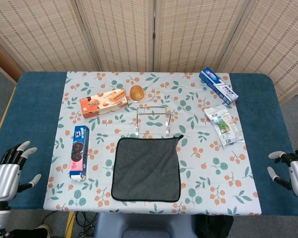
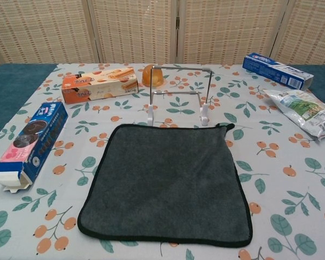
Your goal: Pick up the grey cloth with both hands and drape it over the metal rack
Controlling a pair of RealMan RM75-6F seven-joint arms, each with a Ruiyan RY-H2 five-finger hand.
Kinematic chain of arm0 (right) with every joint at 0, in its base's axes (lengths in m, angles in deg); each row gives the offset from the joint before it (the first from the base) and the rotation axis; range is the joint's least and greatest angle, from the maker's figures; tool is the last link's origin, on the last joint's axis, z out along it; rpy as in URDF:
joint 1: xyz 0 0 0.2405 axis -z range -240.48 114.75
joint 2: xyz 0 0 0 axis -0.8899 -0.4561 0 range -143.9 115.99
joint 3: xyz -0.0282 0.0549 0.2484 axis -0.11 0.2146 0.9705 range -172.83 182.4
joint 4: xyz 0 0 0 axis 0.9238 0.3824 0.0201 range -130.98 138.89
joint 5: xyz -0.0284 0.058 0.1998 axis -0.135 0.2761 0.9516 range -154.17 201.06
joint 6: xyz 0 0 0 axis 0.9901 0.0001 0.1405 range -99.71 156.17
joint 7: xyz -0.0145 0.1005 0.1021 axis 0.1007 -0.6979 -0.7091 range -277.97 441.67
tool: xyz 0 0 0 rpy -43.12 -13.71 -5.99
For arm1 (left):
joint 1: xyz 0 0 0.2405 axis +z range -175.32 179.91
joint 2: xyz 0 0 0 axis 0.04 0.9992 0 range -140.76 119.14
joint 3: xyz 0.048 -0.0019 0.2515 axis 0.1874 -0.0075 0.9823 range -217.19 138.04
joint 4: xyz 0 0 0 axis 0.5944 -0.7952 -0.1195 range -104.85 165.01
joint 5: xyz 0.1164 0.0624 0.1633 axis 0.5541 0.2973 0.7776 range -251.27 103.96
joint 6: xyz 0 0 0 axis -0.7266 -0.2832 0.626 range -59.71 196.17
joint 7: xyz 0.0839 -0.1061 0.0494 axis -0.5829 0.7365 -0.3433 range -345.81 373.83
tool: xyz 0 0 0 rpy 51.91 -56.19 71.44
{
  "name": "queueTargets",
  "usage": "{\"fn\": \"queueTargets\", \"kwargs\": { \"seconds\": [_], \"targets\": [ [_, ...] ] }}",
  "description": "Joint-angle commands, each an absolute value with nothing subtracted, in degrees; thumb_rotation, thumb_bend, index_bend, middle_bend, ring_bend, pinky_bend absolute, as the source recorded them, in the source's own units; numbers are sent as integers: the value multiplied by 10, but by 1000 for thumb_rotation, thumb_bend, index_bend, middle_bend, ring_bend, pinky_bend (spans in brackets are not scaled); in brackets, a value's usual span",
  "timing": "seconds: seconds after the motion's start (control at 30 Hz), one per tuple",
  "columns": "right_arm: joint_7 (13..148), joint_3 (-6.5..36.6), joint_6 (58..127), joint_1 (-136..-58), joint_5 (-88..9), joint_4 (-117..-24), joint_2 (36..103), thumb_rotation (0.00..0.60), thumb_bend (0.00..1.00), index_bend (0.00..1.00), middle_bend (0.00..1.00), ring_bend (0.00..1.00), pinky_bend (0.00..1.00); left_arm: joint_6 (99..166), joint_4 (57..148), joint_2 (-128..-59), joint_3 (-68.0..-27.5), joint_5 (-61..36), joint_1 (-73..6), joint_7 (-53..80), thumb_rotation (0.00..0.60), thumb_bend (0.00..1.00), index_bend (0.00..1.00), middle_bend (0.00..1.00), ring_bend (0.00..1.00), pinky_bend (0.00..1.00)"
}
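Observation:
The grey cloth [image 1: 147, 168] [image 2: 167, 183] lies flat on the patterned tablecloth near the front edge, with a small loop at its far right corner. Just behind it stands the metal rack [image 1: 153, 119] [image 2: 179, 95], upright and bare. My left hand [image 1: 7, 171] hovers well above the table's front left corner, fingers spread and holding nothing. My right hand [image 1: 290, 170] shows at the front right corner, fingers apart, also holding nothing. Both hands are far from the cloth and absent from the chest view.
A blue cookie box [image 1: 79, 151] lies left of the cloth, an orange biscuit box [image 1: 103, 102] and an orange round object [image 1: 136, 92] behind it. A toothpaste box [image 1: 218, 85] and a snack bag [image 1: 222, 125] lie at the right.

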State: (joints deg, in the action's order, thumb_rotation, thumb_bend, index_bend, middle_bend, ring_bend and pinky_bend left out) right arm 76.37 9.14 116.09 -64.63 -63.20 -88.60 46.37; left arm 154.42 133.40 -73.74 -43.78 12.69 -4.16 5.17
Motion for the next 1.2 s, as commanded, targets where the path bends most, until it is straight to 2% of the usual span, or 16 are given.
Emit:
{"fn": "queueTargets", "kwargs": {
  "seconds": [0.03,0.2,0.33,0.4,0.53,0.63,0.8,1.0,1.2],
  "targets": [
    [765,92,1162,-647,-634,-888,462,600,287,425,507,443,599,1538,1324,-732,-436,144,-50,64,600,199,212,167,137,183],
    [771,90,1161,-650,-643,-896,456,600,287,425,512,446,599,1518,1308,-720,-428,183,-71,89,600,199,220,311,333,437],
    [775,86,1157,-655,-655,-902,452,600,287,425,551,500,606,1491,1290,-714,-415,224,-94,108,600,199,231,435,472,631],
    [776,83,1153,-658,-662,-906,450,600,287,425,584,545,653,1479,1281,-715,-411,243,-108,113,600,200,244,517,551,724],
    [778,78,1145,-664,-675,-913,447,600,287,425,673,642,807,1455,1270,-718,-403,274,-134,126,600,199,273,657,661,840],
    [782,73,1136,-669,-684,-917,444,600,287,425,743,709,875,1432,1264,-718,-396,292,-154,130,600,199,290,775,745,896],
    [788,61,1112,-683,-700,-923,444,600,287,425,826,795,944,1398,1261,-729,-387,315,-182,110,600,199,311,875,825,942],
    [795,51,1081,-707,-729,-930,444,600,286,425,893,853,987,1358,1259,-756,-377,332,-213,93,600,199,321,936,879,972],
    [802,41,1055,-726,-745,-931,450,600,287,425,913,873,996,1324,1256,-782,-363,343,-236,76,600,199,327,959,899,987]
  ]
}}
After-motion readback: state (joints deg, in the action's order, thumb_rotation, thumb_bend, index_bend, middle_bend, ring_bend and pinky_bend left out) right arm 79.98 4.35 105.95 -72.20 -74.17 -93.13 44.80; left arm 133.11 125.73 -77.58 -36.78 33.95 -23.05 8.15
